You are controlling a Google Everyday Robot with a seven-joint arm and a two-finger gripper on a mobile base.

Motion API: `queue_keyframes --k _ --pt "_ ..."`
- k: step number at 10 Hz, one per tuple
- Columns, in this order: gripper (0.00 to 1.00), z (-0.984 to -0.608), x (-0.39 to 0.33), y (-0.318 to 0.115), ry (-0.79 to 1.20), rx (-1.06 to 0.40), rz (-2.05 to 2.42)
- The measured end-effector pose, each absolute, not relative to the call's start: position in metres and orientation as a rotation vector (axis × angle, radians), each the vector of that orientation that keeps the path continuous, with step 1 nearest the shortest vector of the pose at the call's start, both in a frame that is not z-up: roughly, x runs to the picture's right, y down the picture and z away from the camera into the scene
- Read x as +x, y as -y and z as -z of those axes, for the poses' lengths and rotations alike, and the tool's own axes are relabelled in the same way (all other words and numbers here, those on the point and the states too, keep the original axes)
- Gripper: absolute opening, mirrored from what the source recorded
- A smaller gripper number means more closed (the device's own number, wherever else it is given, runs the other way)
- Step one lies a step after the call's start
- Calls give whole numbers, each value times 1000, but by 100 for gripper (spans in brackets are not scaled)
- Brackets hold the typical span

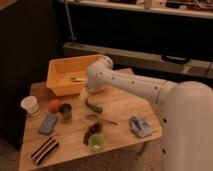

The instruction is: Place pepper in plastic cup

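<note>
The pepper is small, curved and dark green. It lies on the wooden table near its middle, just in front of the yellow bin. The gripper hangs at the end of the white arm, just up and left of the pepper's near end, by the bin's front wall. The plastic cup is lime green and stands upright near the table's front edge, well in front of the pepper. Nothing shows inside it.
A yellow bin with a utensil stands at the back left. A white paper cup, orange fruit and metal cup stand left. A dark red lumpy item, blue sponge, blue cloth and striped item lie around.
</note>
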State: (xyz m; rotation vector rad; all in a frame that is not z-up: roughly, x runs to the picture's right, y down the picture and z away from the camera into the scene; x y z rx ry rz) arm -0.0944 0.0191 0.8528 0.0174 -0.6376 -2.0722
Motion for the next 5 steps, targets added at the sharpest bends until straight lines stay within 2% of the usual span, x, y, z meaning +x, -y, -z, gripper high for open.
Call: queue_keyframes --k 5 --pt "80 -890 -115 -29 703 -11 2099"
